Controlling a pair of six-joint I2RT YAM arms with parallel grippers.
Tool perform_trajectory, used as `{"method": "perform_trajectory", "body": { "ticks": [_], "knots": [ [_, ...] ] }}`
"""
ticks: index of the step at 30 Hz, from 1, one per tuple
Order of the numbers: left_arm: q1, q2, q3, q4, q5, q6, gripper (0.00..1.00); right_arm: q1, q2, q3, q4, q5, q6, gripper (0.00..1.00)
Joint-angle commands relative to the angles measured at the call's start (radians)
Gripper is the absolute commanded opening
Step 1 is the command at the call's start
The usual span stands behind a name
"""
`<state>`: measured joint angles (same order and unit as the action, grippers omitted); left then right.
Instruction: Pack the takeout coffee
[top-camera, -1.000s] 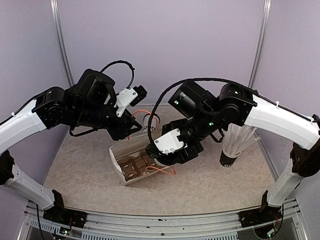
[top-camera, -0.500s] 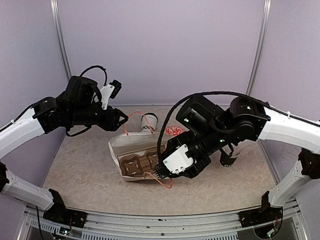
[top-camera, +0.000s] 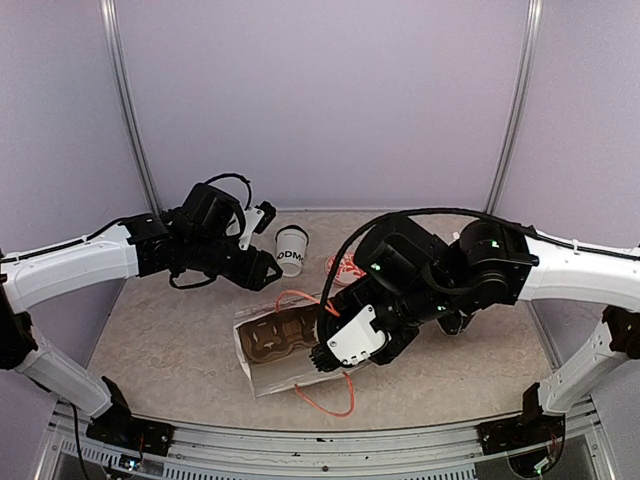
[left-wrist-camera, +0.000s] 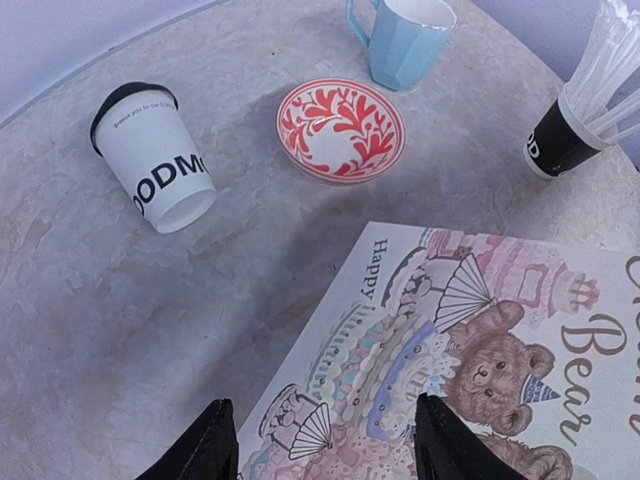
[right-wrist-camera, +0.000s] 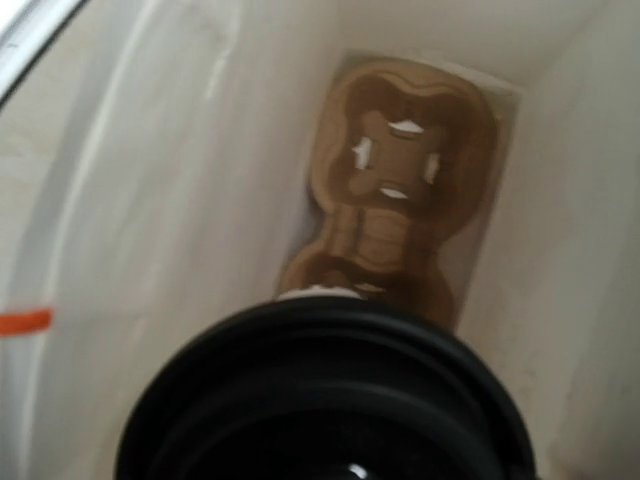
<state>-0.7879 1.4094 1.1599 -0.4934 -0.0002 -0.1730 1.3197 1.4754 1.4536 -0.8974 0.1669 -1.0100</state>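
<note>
One takeout coffee cup (top-camera: 291, 250), white with black lettering and a black lid, lies on its side on the table; the left wrist view shows it too (left-wrist-camera: 155, 160). My left gripper (top-camera: 270, 275) hovers just left of it, open (left-wrist-camera: 327, 445), with only the printed paper bag (left-wrist-camera: 480, 350) below its fingertips. The bag (top-camera: 268, 378) lies on its side with a brown cup carrier (top-camera: 275, 335) inside. My right gripper (top-camera: 322, 355) is at the bag's mouth, shut on a second coffee cup. Its black lid (right-wrist-camera: 330, 400) fills the right wrist view, facing the camera.
A red patterned bowl (left-wrist-camera: 340, 130), a light blue mug (left-wrist-camera: 400, 40) and a dark cup of white straws (left-wrist-camera: 565, 140) stand beyond the bag. Orange bag handles (top-camera: 330, 398) trail toward the near edge. The right arm covers much of the table's right side.
My left gripper has opened, let go of the bag's handle and dropped toward the cup on its side. The bag has tipped flatter. The right gripper has shifted nearer with its cup.
</note>
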Motion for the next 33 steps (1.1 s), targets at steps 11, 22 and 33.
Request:
{"method": "perform_trajectory", "body": {
  "ticks": [11,22,33],
  "knots": [
    [0.077,0.161,-0.060,0.150,0.103,-0.060,0.58,0.015,-0.037,-0.075,0.221,0.174,-0.022,0.48],
    [0.084,0.201,-0.076,0.167,0.160,-0.038,0.55,0.034,-0.011,0.022,0.173,0.252,0.025,0.49],
    [0.097,0.196,-0.112,0.194,0.207,-0.022,0.53,0.074,0.003,0.024,0.139,0.213,0.055,0.49]
  ]
}}
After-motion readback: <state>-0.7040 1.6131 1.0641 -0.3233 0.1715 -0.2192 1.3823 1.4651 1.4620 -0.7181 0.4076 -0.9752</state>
